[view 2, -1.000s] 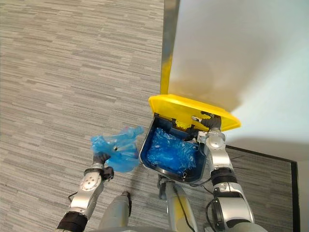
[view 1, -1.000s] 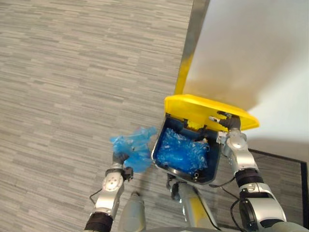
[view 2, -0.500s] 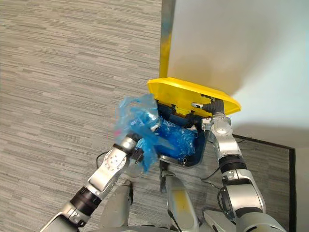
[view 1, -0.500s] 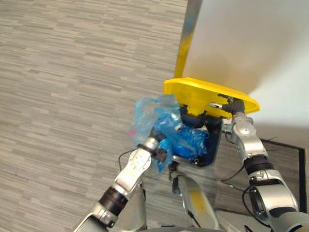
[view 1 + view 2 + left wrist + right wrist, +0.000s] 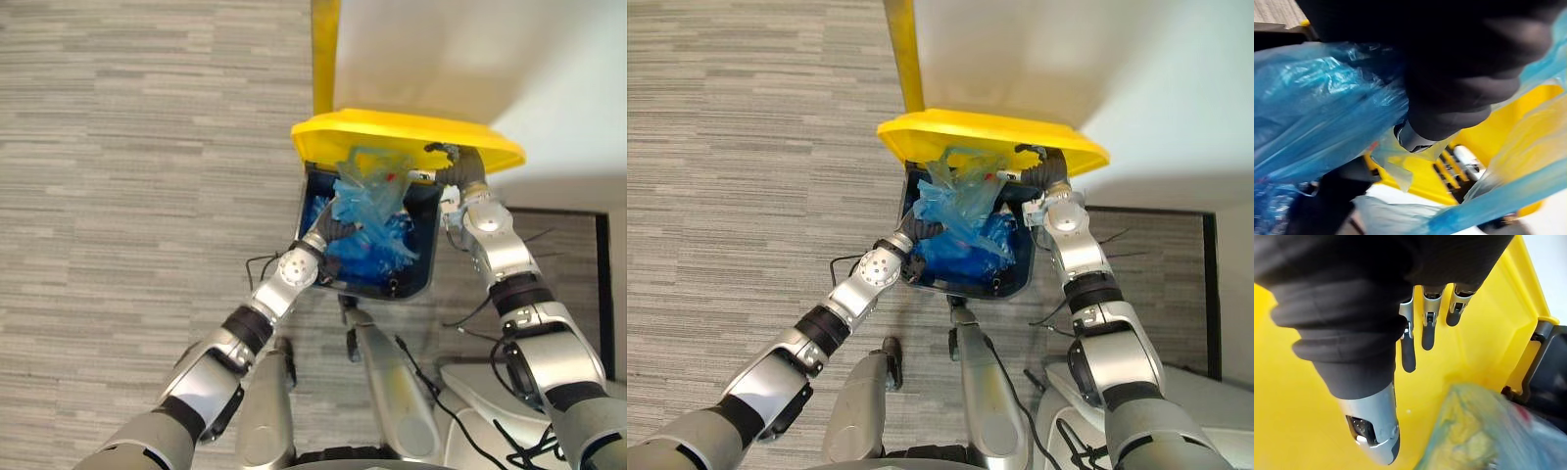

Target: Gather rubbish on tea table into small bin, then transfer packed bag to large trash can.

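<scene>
1. Here, the left hand is curled tight on the blue bag, and the plastic bunches up out of its grip.
2. In the left wrist view, the blue plastic lies all round this hand and touches it.
3. The bag sticks up from the hand, right over the open mouth of the large trash can.
4. I cannot tell if the bottom of the bag touches what is inside the can.
5. A small red bit shows through the top of the bag.
6. The right hand has its fingers straight out and holds nothing.
7. Those fingers lie flat against the underside of the yellow lid, on the right side of the can.
8. The lid stands up, open, at the far side of the can.
9. The can is dark blue, with a crumpled blue liner inside it, just below the bag.
10. The can stands on a grey striped floor, close to a white wall.
11. A yellow strip runs along the edge of that wall, just behind the lid.
</scene>
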### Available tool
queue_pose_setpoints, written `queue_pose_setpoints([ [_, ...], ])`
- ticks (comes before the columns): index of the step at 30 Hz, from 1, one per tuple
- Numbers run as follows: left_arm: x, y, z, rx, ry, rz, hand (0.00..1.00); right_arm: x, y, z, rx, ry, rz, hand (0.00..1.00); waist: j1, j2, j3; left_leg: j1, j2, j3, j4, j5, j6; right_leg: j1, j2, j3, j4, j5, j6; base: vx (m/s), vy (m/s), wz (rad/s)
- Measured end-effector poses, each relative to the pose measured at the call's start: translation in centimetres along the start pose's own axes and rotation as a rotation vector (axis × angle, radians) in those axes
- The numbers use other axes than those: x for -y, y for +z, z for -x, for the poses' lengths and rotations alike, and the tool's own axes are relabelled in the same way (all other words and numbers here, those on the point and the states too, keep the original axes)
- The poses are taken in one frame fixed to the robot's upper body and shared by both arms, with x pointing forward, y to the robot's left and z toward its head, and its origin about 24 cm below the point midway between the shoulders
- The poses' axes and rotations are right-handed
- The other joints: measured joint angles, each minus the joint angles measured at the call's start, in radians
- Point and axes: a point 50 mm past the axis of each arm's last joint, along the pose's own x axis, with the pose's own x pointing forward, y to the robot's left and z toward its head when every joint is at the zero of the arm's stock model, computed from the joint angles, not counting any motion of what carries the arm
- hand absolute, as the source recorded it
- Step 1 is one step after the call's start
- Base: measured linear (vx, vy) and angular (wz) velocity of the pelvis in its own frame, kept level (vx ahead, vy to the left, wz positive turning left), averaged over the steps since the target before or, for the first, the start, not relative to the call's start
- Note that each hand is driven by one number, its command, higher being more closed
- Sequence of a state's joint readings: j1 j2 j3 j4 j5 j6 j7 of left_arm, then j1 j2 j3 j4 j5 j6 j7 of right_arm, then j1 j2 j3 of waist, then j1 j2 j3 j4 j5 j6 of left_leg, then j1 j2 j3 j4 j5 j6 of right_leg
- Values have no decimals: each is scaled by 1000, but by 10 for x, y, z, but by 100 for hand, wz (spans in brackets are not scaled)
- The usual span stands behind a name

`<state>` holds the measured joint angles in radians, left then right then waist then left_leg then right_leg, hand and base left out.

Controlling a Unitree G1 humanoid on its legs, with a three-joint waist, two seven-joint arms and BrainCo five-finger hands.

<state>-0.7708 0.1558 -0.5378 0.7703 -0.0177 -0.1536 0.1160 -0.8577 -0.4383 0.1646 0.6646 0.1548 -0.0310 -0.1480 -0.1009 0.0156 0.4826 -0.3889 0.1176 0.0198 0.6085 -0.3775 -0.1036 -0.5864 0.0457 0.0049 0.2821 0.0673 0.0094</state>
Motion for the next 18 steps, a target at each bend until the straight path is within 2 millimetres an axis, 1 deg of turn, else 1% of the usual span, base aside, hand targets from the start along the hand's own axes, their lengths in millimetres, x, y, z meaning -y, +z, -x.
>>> queue_pose_setpoints([
  [2,0,-24,4,-116,-10,-61,0,-9,5,-1,16,35,22,0,1,0,1,-10,2,22,2,-7,11,-25,5,21,12,0,0,80,32,-25],
  [3,0,-27,5,-134,-9,-71,0,-12,7,-2,24,42,22,0,1,0,1,-16,2,27,3,-8,12,-32,5,25,14,0,0,81,41,-21],
  [4,-2,-31,5,-158,-2,-112,0,-18,13,-2,46,53,6,0,2,0,2,-31,2,42,11,-12,18,-52,6,35,19,0,0,49,28,-16],
  [5,-3,-31,5,-162,-2,-118,0,-20,14,-1,48,57,3,0,2,0,2,-33,2,45,15,-14,21,-55,7,37,21,0,0,37,28,-26],
  [7,-3,-31,5,-168,1,-163,0,-31,20,0,75,88,-2,0,6,0,2,-39,7,67,32,-27,27,-69,16,50,32,-1,0,16,25,-29],
  [9,-2,-30,4,-166,-1,-223,0,-46,26,4,105,127,-17,0,2,0,2,-44,12,82,56,-43,34,-77,21,61,46,-3,3,4,43,-23],
  [12,7,-24,1,-146,-7,-265,0,-49,28,9,128,131,-16,0,3,0,2,-43,10,80,67,-48,34,-77,17,59,63,-8,4,-7,18,0],
  [16,9,-27,3,-159,3,-277,0,-58,27,16,143,134,-25,0,4,-1,1,-25,8,65,66,-46,32,-58,10,45,70,-15,11,-3,-22,13],
  [17,7,-29,5,-167,22,-266,0,-59,24,21,148,138,-16,0,5,-1,1,-12,7,61,63,-45,30,-44,7,40,72,-18,10,4,-24,14],
  [18,7,-33,9,-175,42,-242,0,-60,17,27,140,142,-14,0,5,-1,0,9,7,55,60,-44,28,-24,4,32,73,-22,9,7,-21,16],
])
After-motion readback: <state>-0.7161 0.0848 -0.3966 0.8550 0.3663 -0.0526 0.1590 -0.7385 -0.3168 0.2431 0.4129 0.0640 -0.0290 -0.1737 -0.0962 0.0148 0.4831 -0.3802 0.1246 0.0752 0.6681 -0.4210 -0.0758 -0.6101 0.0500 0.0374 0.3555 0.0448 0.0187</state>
